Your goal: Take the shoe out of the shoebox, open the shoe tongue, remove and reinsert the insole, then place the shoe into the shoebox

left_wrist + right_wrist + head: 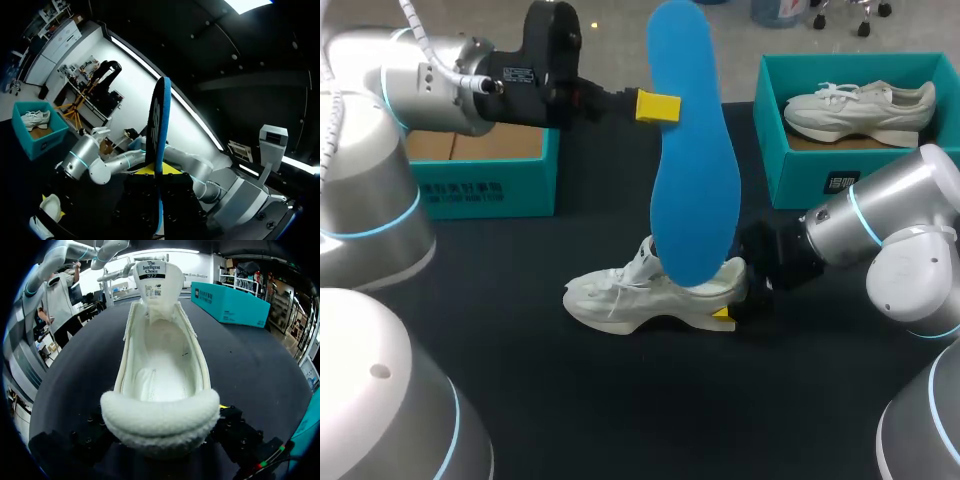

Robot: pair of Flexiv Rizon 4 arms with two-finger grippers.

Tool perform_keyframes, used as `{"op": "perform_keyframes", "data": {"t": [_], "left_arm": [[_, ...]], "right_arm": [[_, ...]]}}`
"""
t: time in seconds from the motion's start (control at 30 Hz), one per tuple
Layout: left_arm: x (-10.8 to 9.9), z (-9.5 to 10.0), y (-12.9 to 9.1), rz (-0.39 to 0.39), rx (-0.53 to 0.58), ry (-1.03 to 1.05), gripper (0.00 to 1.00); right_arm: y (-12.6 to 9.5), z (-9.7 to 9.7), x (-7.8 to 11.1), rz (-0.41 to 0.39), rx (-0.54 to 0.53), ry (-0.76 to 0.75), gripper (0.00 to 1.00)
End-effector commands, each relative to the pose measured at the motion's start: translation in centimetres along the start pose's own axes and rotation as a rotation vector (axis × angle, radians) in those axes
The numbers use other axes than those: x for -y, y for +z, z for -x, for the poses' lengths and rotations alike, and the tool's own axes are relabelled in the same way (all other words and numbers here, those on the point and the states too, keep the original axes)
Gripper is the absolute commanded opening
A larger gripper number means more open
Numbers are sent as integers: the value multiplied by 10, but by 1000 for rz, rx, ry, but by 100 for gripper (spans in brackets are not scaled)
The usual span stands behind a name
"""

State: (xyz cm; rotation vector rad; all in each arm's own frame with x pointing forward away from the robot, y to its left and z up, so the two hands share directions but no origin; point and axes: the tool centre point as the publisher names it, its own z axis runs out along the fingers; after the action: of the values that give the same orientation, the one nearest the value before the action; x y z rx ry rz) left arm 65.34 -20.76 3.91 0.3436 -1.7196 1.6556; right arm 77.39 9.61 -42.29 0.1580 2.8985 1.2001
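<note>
**A:** Blue insole (690, 180), where's it at?
**B:** Standing on end in the air over the white shoe (630, 295), with the left gripper (658, 106) pinching its edge. The shoe sits mid tabletop (620, 400), tongue (151, 277) pulled up, right gripper (725, 312) clamped round the heel.
**A:** Boxes?
**B:** Both teal, at the far edge: left box (485, 185), and right box (820, 170) with another shoe (860, 105) inside.

Print on shoe tongue (151, 277) and shoebox (485, 190)

White shoe (160, 380), heel clamped in the claw (161, 432), tongue (152, 282) flipped upright far ahead; teal shoebox (231, 304) ahead, off to one side on the dark table (250, 365).
</note>
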Motion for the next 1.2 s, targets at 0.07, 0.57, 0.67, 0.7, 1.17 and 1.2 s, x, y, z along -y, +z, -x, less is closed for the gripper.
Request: {"op": "perform_keyframes", "data": {"t": [0.07, 0.57, 0.67, 0.7, 1.17, 1.2], "left_arm": [[3, 3, 2, -2, -6, 7, 0], [3, 3, 2, -2, -6, 7, 0], [3, 3, 2, -2, -6, 7, 0], [3, 3, 2, -2, -6, 7, 0], [3, 3, 2, -2, -6, 7, 0], [3, 3, 2, -2, -6, 7, 0]], "right_arm": [[4, -1, 3, -3, 3, 0, 0], [4, -1, 3, -3, 3, 0, 0], [4, -1, 3, -3, 3, 0, 0], [4, -1, 3, -3, 3, 0, 0], [4, -1, 3, -3, 3, 0, 24], [4, -1, 3, -3, 3, 0, 33]]}}
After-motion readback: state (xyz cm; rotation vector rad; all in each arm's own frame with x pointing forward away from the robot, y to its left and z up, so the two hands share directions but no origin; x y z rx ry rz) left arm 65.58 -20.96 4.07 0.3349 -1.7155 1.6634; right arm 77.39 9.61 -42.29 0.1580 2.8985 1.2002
